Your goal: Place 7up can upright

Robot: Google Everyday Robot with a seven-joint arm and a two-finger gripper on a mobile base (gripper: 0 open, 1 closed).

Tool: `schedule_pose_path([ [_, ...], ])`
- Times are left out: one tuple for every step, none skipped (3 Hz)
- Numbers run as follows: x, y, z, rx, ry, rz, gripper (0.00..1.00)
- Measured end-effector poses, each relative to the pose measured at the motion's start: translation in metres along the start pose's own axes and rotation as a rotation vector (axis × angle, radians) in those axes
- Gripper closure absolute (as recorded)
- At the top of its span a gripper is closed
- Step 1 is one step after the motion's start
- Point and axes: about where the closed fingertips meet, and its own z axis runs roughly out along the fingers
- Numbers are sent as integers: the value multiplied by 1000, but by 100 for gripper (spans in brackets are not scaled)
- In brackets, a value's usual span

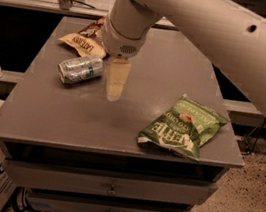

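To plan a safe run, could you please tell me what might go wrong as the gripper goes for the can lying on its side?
1. The 7up can lies on its side beside the gripper, which hangs over the table; a glancing contact could probably roll it away.
2. The brown chip bag lies close behind the can, so a grasp might snag it.
3. Tipped up poorly, the can could topple again.
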Motion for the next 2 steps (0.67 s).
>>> schedule_pose_path([
  [-17,-19,22,-24,5,-22,0],
  [-32,-32,46,-56,8,-40,0],
])
